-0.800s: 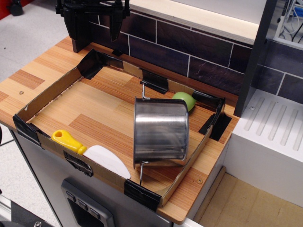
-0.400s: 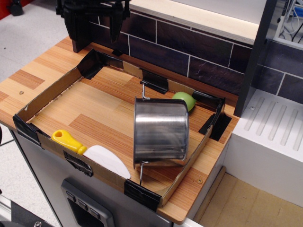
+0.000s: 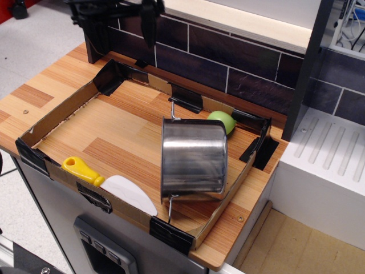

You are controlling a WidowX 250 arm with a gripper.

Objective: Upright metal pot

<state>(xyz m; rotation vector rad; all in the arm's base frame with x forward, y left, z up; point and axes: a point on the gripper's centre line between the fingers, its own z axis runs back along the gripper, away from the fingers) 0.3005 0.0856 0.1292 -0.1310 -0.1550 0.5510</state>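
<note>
The metal pot [image 3: 194, 160] lies on its side inside a low cardboard tray [image 3: 57, 105] on the wooden counter [image 3: 31, 94]. Its shiny round wall faces up. One thin wire handle sticks out past the pot toward the back wall, and the other sticks out toward the front of the tray. The pot sits at the tray's right end, close to the right wall of the tray.

Just behind the pot, touching it or nearly so, is a green ball [image 3: 223, 120]. The pot hides part of the ball, and the ball is much smaller than the pot.

To the left of the pot, along the front wall of the tray, lies a spatula [image 3: 111, 182] with a white blade and a yellow handle. The white blade is the end nearer the pot — near it, but not touching.

Black tape holds the corners of the tray. Behind the tray is a dark tiled wall [image 3: 228, 63].

The gripper [image 3: 122, 17] is far from the pot, up at the top left, above the back left corner of the tray. Its two black fingers hang down and stand wide apart — one finger [image 3: 149, 20] is easy to see. It holds nothing and touches nothing.
</note>
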